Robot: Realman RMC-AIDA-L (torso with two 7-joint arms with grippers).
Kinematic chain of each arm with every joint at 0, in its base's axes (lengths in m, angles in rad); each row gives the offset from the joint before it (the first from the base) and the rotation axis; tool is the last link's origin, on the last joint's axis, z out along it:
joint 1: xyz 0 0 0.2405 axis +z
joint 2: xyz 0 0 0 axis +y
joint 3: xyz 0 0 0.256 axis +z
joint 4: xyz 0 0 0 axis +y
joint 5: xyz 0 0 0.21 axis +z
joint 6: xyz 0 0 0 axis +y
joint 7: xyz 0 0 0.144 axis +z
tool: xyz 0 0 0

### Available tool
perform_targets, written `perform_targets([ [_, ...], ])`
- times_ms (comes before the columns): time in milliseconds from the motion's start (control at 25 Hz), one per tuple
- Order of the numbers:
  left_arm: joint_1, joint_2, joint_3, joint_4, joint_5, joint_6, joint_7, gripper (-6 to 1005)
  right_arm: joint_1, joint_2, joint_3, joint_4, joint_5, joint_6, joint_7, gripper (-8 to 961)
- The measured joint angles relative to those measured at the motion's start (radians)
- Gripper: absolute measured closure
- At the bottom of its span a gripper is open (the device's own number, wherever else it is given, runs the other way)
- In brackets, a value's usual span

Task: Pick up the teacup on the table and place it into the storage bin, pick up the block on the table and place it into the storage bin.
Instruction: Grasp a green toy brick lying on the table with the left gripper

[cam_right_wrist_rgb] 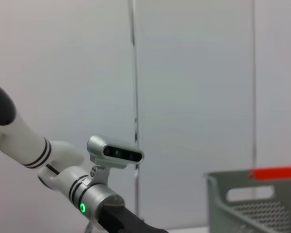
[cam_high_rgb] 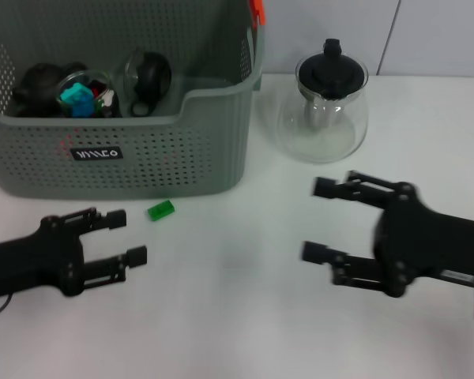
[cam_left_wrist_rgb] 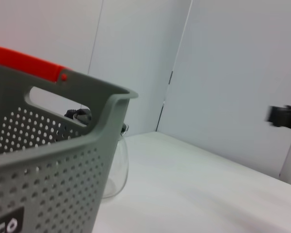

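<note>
head view shows one storage bin (cam_high_rgb: 166,150), one green block (cam_high_rgb: 161,210), one glass teapot (cam_high_rgb: 325,110) with a black lid, and two grippers over one white table (cam_high_rgb: 237,316). the storage bin stands at the far left of the table, its black label facing the robot, and a jumble of dark rounded items and one teal piece lies inside; a teacup cannot be told apart among them. the block lies on the table just in front of the bin's front wall, outside it. the teapot stands upright beside the bin's right wall, apart from it.

the left gripper (cam_high_rgb: 130,237) hangs low at the near left, its two fingers spread moderately wide with nothing between them; the block is near its upper fingertip but not touching. the right gripper (cam_high_rgb: 320,221) hangs at the near right, fingers spread wide and holding nothing, well apart from the block and in front of the teapot.

left wrist view shows the bin's corner (cam_left_wrist_rgb: 53,160) close by, an orange-red strip on its rim.
</note>
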Motion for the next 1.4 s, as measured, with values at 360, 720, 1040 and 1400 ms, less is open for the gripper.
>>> perform_targets([
  [360,-0.083,-0.034,0.161,0.109,0.006,-0.137,-0.137,320,-0.057,-0.008,0.295,0.153,-0.029,-0.129,-0.2,159],
  [720,-0.11,-0.059,0.237,0.04,-0.034,-0.27,-0.093,321,-0.074,-0.004,0.385,0.163,-0.064,-0.142,-0.211,160],
  [1040,-0.124,-0.055,0.258,-0.062,-0.053,-0.491,-0.024,322,-0.064,-0.001,0.436,0.164,-0.064,-0.174,-0.211,160],
  [1400,-0.116,-0.056,0.262,-0.093,-0.049,-0.601,-0.011,323,-0.062,0.0,0.442,0.164,-0.059,-0.177,-0.209,161],
])
